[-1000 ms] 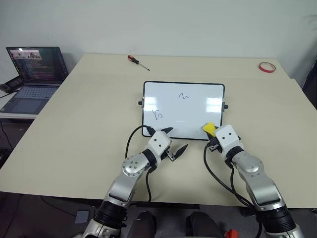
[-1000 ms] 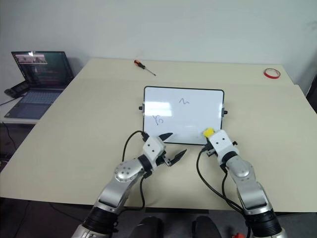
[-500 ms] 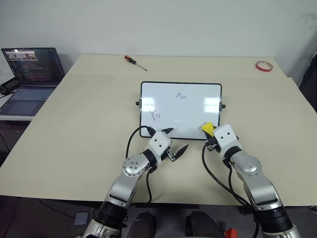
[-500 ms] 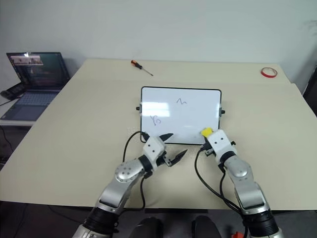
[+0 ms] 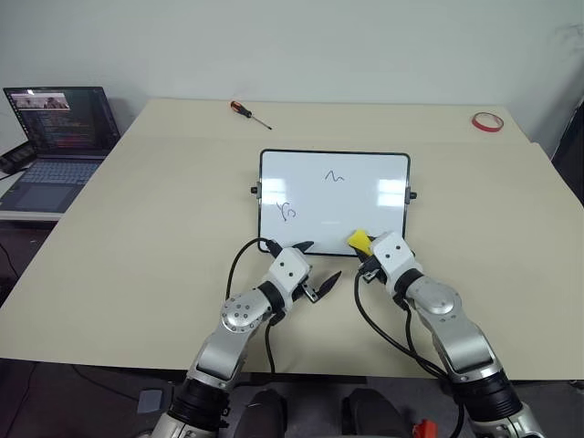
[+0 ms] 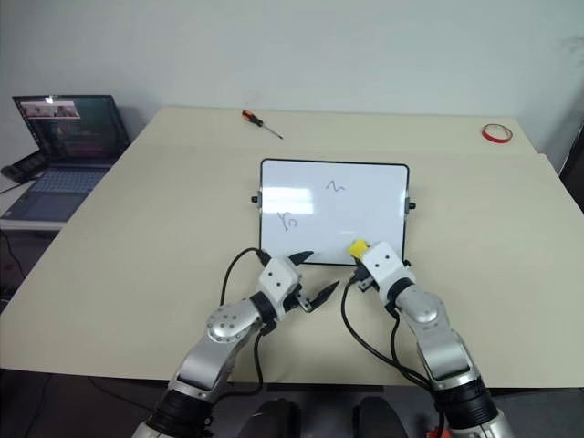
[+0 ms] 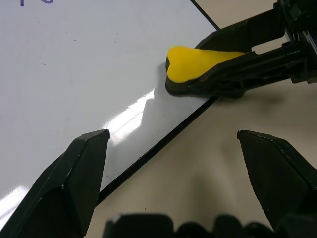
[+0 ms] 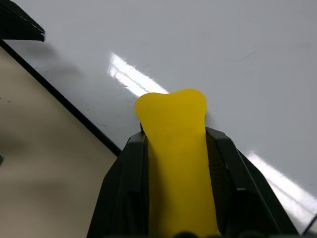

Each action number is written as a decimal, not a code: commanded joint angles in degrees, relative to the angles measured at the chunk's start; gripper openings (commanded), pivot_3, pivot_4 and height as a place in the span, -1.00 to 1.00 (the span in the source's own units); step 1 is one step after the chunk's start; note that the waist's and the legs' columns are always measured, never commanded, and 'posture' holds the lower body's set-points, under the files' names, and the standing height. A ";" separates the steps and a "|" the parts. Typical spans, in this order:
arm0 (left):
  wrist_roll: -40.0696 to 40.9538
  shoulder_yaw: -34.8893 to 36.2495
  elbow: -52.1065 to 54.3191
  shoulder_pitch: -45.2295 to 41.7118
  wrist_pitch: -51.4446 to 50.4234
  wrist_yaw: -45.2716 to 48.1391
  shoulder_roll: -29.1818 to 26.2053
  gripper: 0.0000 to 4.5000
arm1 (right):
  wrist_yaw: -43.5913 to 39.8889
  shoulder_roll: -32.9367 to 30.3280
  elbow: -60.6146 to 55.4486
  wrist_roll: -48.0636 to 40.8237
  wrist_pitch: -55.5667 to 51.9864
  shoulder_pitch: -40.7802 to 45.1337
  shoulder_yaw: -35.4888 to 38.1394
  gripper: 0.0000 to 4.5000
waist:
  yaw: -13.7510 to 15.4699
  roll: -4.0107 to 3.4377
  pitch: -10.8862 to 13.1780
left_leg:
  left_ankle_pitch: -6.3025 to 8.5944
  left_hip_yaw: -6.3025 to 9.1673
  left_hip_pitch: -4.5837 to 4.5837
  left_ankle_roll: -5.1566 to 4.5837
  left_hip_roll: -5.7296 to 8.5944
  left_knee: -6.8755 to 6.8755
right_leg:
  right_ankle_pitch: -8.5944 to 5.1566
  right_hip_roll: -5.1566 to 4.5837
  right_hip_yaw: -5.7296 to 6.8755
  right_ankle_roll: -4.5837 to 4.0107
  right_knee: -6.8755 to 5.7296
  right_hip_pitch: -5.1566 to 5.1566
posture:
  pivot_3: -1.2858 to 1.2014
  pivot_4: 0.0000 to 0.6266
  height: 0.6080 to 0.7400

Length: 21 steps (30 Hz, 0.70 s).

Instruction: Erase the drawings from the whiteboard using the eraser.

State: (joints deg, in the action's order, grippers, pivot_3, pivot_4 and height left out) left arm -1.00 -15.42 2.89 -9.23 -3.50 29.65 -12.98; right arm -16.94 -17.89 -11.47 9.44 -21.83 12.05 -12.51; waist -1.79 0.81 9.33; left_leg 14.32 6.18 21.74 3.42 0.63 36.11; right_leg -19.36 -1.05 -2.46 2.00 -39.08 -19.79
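Head cam, left eye: your right gripper, clamped on the small bright yellow eraser block w/ dark underside, has slid leftward along the near edge of the glossy white rectangular whiteboard w/ thin black frame over the last second; it was by the near right corner, now it's nearer the middle of that edge. I'd read that as the near strip wiped, since no mark shows there now. Two thin dark marker squiggles remain: one upper centre, one toward the left side, both well apart from the eraser, so the job looks roughly a third done. Left gripper hovers w/ fingers spread, nothing held, at the board's near edge. Left wrist cam: its two black fingers stand wide apart astride the board's near edge, and the eraser's dark face sits on the board surface just inside the frame. Right wrist cam: yellow block squeezed between the black fingers, tip over the white surface. Containers: none here; a red-handled screwdriver and red tape ring lie loose at the far edge, laptop off to the left
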 commanded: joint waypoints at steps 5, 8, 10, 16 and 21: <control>0.55 -0.11 2.45 -0.78 0.64 0.57 -0.11 1.00 | 2.61 -4.33 -0.17 3.41 -3.64 -2.57 4.27 -0.47 | 0.46 0.06 -0.03 | 0.00 0.04 -0.03 0.00 0.06 0.03 | 0.00 -0.02 0.01 0.00 0.03 0.14 | 0.03 -0.52 1.00; 0.52 -0.26 2.00 -1.31 0.74 0.71 0.19 1.00 | 1.43 -5.89 -2.82 3.22 -4.28 -6.08 4.69 -0.47 | 0.80 0.07 -0.04 | 0.00 0.07 0.00 0.00 0.12 0.03 | -0.01 -0.04 0.00 0.01 0.06 0.16 | 0.03 -0.52 1.00; 0.50 -0.24 1.75 -1.49 0.85 0.80 0.30 1.00 | 0.94 -6.62 -3.99 3.43 -4.83 -7.58 4.62 -0.47 | 0.74 0.07 -0.04 | 0.00 0.07 -0.01 0.00 0.11 0.02 | -0.01 -0.06 0.00 0.01 0.08 0.15 | 0.03 -0.52 1.00; 0.52 -0.12 1.24 -1.74 1.20 1.04 0.41 1.00 | -0.10 -7.72 -5.68 3.80 -6.66 -9.22 4.78 -0.47 | 0.40 0.08 -0.05 | 0.00 0.07 -0.05 0.00 0.07 0.02 | 0.00 -0.05 0.01 0.01 0.06 0.17 | 0.03 -0.52 1.00; 0.37 -0.17 0.99 -2.05 1.26 0.75 0.81 1.00 | -0.19 -6.51 -5.18 3.27 -6.61 -7.42 4.24 -0.47 | 0.32 0.09 -0.05 | 0.00 0.07 -0.04 0.00 0.07 0.02 | -0.01 -0.05 0.02 0.01 0.07 0.16 | 0.03 -0.52 1.00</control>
State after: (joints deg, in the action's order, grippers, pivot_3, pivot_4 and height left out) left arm -0.93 -15.51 2.80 -10.27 -3.34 30.60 -12.53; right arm -17.29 -24.64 -18.89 12.26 -26.29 4.21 -8.97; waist -1.46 0.90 9.28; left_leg 14.32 6.25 21.69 3.42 0.70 36.13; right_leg -19.36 -1.10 -2.44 2.01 -39.01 -19.62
